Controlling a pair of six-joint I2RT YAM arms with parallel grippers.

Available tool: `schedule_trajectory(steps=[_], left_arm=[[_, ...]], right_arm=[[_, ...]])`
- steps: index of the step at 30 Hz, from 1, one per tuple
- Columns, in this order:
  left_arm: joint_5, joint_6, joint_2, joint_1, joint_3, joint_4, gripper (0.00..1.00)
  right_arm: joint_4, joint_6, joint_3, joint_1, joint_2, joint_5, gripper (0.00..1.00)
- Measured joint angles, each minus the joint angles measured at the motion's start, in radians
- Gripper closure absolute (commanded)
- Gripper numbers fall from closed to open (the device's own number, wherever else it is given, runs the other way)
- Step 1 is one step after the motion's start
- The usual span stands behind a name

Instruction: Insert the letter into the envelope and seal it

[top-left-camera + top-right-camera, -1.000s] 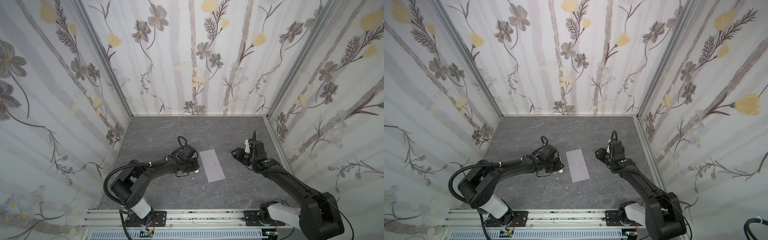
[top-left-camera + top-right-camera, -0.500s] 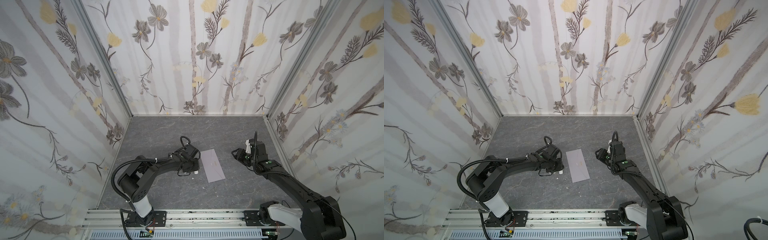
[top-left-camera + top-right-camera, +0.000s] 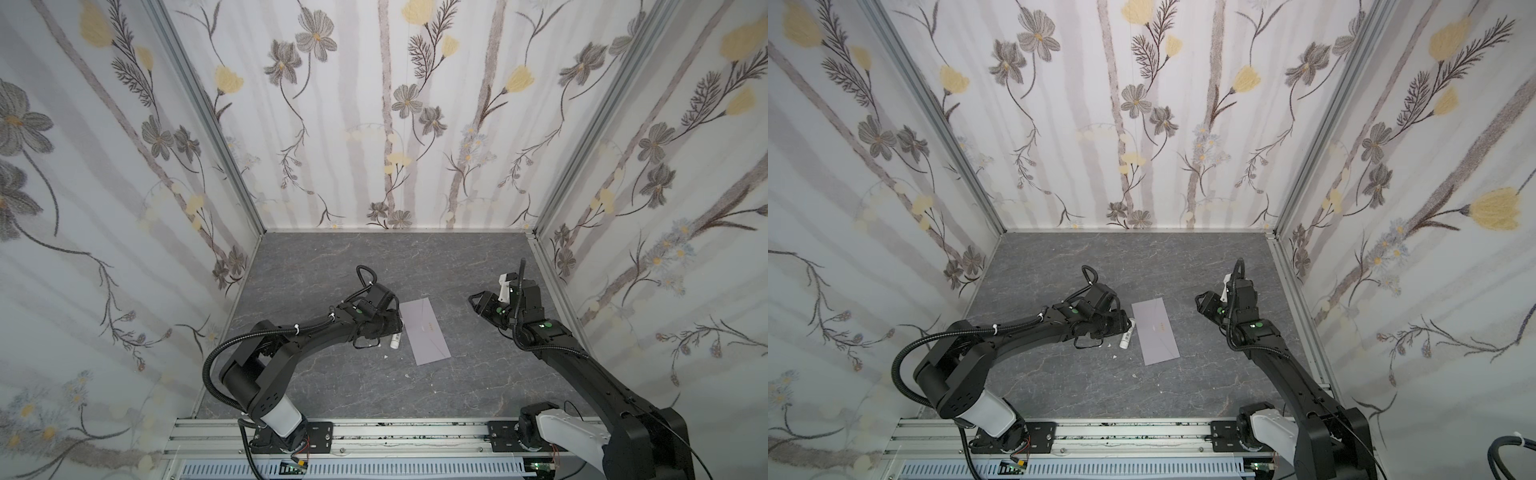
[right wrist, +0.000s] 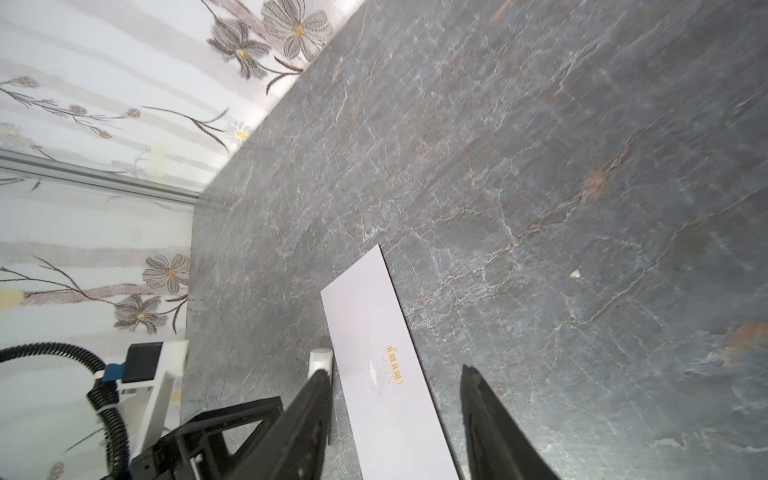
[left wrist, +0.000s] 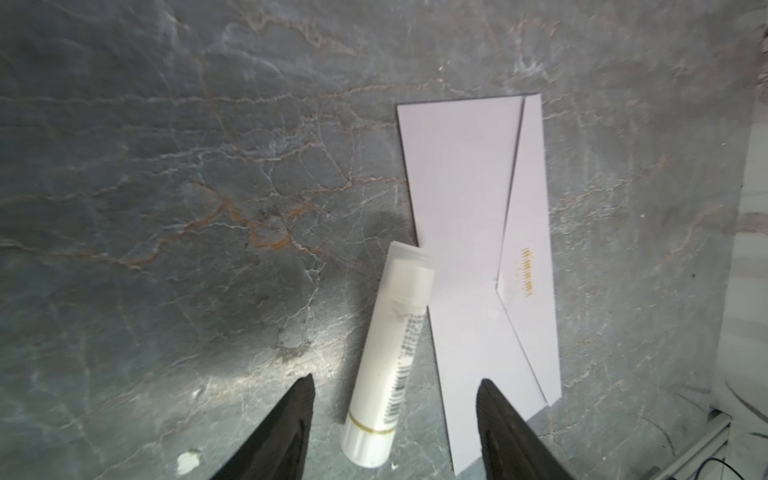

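Note:
The grey-lavender envelope (image 3: 424, 330) (image 3: 1155, 330) lies flat mid-table with its pointed flap folded down and a small gold mark (image 5: 528, 272) by the flap tip. The letter is hidden in every view. A white glue stick (image 3: 395, 340) (image 5: 390, 361) lies on the table along the envelope's left edge. My left gripper (image 3: 388, 325) (image 5: 395, 382) hangs just over the stick, open, its fingers clear of the tube on both sides. My right gripper (image 3: 476, 299) (image 4: 392, 370) hovers to the right of the envelope (image 4: 382, 357), open and empty.
Small white scraps (image 3: 385, 356) (image 5: 187, 461) dot the grey marbled table near the stick. Flower-patterned walls close in the left, back and right sides. The aluminium rail (image 3: 395, 432) with both arm bases runs along the front.
My left gripper's jaws have spread wide, and the glue stick now lies free on the table. Both arms shifted slightly; the envelope stayed put.

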Motion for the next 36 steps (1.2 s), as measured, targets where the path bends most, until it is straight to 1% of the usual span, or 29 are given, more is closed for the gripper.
schedule_trajectory(steps=[3,5,7,10,11,12,16,18,21,24,27,32,36], left_arm=[[-0.033,0.000,-0.100,0.024,0.002,-0.017,0.31],[-0.081,0.006,-0.184,0.044,0.002,-0.022,0.23],[-0.153,0.039,-0.262,0.068,0.002,-0.020,0.11],[-0.281,0.114,-0.344,0.125,0.002,-0.014,0.03],[-0.324,0.148,-0.359,0.152,0.002,-0.010,0.02],[-0.371,0.175,-0.367,0.180,0.002,-0.008,0.01],[-0.546,0.274,-0.378,0.292,-0.047,0.043,0.00],[-0.622,0.330,-0.381,0.346,-0.121,0.110,0.00],[-0.690,0.415,-0.384,0.407,-0.261,0.246,0.00],[-0.707,0.488,-0.380,0.451,-0.441,0.494,0.00],[-0.705,0.563,-0.326,0.472,-0.564,0.732,0.00],[-0.671,0.667,-0.182,0.528,-0.624,1.079,0.00],[-0.594,0.689,-0.047,0.587,-0.653,1.284,0.00]], right_arm=[[-0.011,-0.040,0.022,-0.065,-0.038,0.009,0.45],[-0.020,-0.079,0.033,-0.121,-0.069,0.040,0.38],[-0.021,-0.121,0.042,-0.167,-0.087,0.092,0.23],[-0.002,-0.190,0.035,-0.204,-0.092,0.218,0.12],[0.024,-0.213,0.019,-0.210,-0.090,0.257,0.04],[0.057,-0.237,-0.003,-0.216,-0.088,0.296,0.00],[0.220,-0.325,-0.126,-0.221,-0.077,0.407,0.00],[0.352,-0.370,-0.211,-0.221,-0.080,0.432,0.00],[0.528,-0.440,-0.318,-0.221,-0.089,0.453,0.00],[0.702,-0.508,-0.388,-0.221,-0.087,0.472,0.00],[0.855,-0.562,-0.441,-0.221,-0.060,0.471,0.00],[1.075,-0.607,-0.520,-0.221,0.013,0.443,0.00],[1.247,-0.617,-0.553,-0.221,0.067,0.408,0.00]])
